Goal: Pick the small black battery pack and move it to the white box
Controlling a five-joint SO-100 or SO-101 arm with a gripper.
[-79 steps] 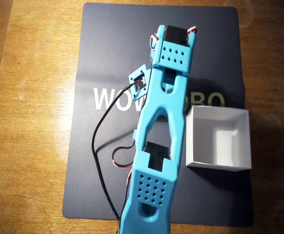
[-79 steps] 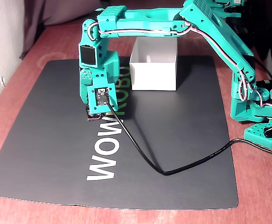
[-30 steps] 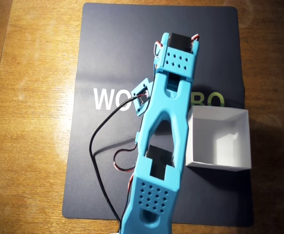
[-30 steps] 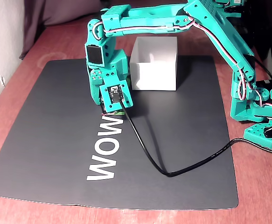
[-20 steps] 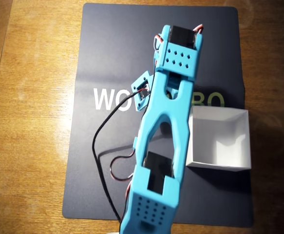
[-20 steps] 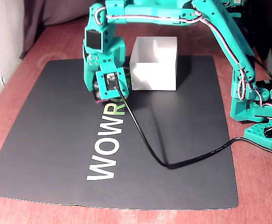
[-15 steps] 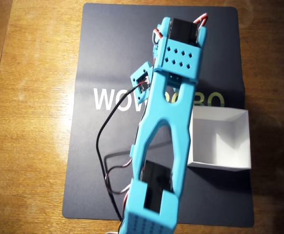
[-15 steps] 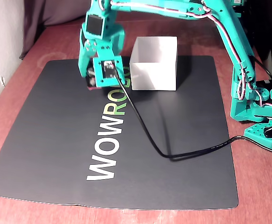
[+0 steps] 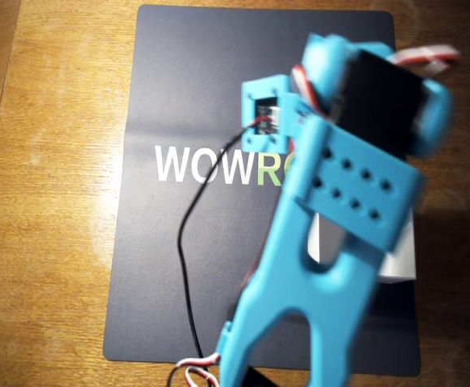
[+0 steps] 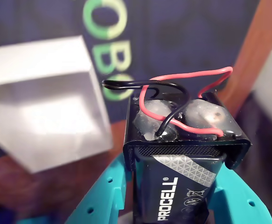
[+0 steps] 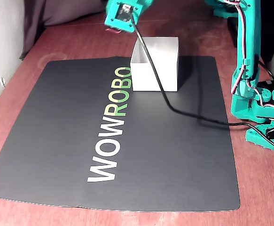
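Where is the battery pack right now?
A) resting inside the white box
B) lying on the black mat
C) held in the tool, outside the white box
C: the wrist view shows the battery pack clamped between the tool fingers, with the white box beside it.

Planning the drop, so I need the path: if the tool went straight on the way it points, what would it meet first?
Probably the mat: in the wrist view the tool, shut on the battery, aims past the box, which sits left of its line. Depth is unclear.

Wood table [image 11: 28,56] under dark mat [image 11: 71,141]; pale wall [image 11: 0,42], maybe, at left.
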